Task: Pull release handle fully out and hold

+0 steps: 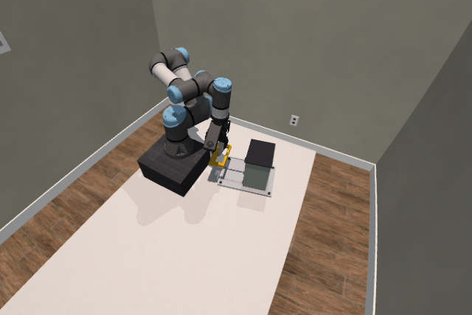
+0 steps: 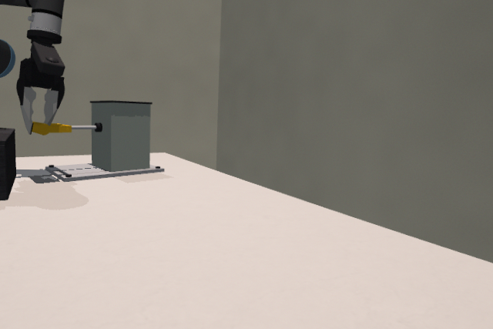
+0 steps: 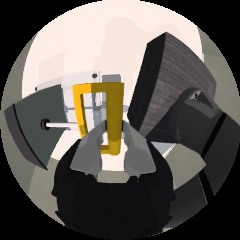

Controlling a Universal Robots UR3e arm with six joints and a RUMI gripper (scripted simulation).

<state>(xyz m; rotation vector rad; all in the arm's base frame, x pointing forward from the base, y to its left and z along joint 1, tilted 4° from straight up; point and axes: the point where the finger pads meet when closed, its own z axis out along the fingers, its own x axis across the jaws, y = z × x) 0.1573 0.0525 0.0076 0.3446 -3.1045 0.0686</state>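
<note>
The yellow release handle [image 2: 51, 128] is a D-shaped loop on a thin metal rod [image 2: 83, 127] that comes out of the grey housing box [image 2: 120, 135]. A length of the rod shows between the handle and the box. My gripper [image 2: 38, 126] comes down from above and is shut on the handle's far bar, the grip. In the wrist view the grip [image 3: 112, 125] sits between my two fingers, with the rod [image 3: 62, 125] running left to the housing [image 3: 35, 125]. In the overhead view the handle [image 1: 216, 155] lies between the arm's base block and the housing [image 1: 259, 153].
The housing stands on a grey baseplate [image 2: 99, 171] on the pale table. The arm's black base block [image 1: 173, 168] is close beside the handle and fills the right of the wrist view [image 3: 167, 90]. Walls stand behind.
</note>
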